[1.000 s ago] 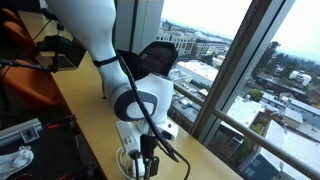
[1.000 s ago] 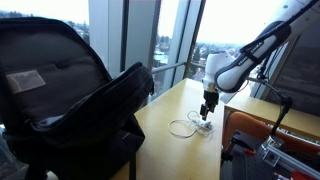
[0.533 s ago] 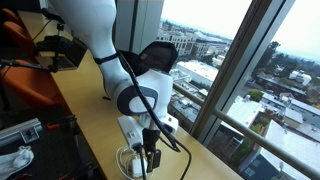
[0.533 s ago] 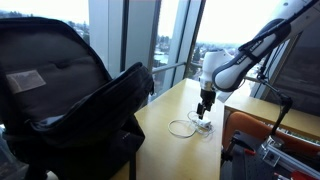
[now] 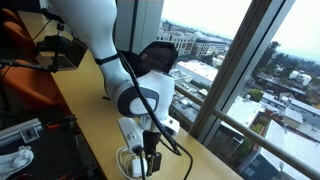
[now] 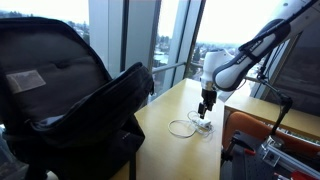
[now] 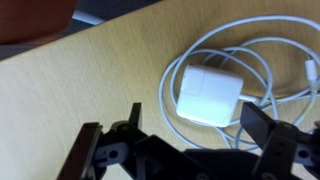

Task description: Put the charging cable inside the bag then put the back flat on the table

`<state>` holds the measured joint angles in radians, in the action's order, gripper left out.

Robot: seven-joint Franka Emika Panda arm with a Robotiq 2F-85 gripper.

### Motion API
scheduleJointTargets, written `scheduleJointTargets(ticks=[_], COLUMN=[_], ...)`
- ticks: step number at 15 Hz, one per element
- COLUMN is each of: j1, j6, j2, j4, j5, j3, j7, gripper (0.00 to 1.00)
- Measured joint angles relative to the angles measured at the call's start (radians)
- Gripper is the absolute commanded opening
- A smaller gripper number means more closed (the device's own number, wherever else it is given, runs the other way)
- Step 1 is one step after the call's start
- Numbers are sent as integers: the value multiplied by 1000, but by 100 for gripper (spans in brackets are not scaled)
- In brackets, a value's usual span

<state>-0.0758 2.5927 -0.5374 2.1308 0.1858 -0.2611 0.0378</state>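
Observation:
The charging cable (image 7: 212,95) lies on the tan table (image 7: 90,80) as a white square power brick inside loops of thin white cord. It also shows in both exterior views (image 5: 128,160) (image 6: 184,127). My gripper (image 7: 180,142) is open and hovers just above the cable, with a black finger on each side and the brick just beyond the fingertips. It shows in both exterior views (image 5: 146,163) (image 6: 204,113). The black backpack (image 6: 70,95) (image 5: 157,55) stands upright and open at the table's other end, far from the gripper.
Tall windows with a metal frame (image 5: 225,80) run along the table's (image 5: 90,120) far edge. An orange chair (image 5: 22,62) and dark equipment (image 5: 60,50) stand on the near side. Another orange seat (image 6: 270,130) is beside the arm.
The gripper shifted slightly over the cable during the first half second, then kept moving slightly. The cable and bag have not moved.

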Motion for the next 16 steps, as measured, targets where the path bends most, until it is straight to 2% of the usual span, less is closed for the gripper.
scheduleJointTargets(ticks=[7,16], j1=[-15,25], j6=[-12,-12], j2=[-36,-61], j4=[-14,-60], j5=[1,1], j3=[4,18], j7=[0,0], gripper=[100,100])
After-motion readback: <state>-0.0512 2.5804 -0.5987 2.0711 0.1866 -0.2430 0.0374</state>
